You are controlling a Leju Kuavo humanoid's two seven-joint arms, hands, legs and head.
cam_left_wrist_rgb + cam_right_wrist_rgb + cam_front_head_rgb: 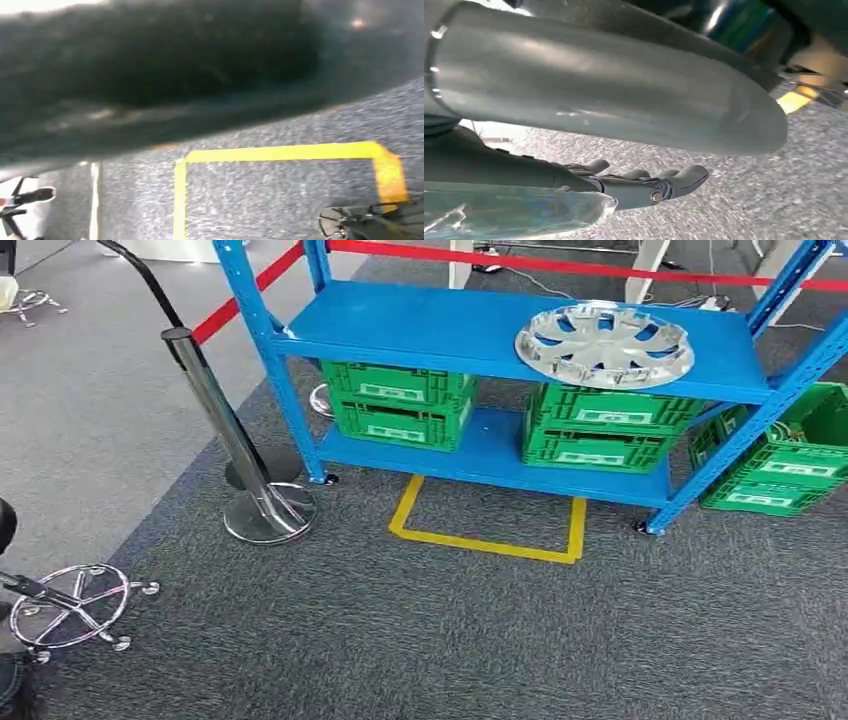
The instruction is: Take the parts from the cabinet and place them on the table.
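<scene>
The right hand [644, 185] hangs over grey carpet [420, 640], its fingers loosely curled on nothing, as far as the blur allows; the left hand's state I cannot tell. Beyond a yellow tape outline [490, 530] stands the blue cabinet [470, 330], a silver hubcap [604, 343] lying flat on its upper shelf above green crates [400, 405].

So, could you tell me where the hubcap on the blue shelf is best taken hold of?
Probably by its rim, from the open front. The hubcap lies flat on the upper board of the shelf, near the front edge, with blue posts at the sides. Its thin round rim is easier to hold than the domed, spoked face.
</scene>
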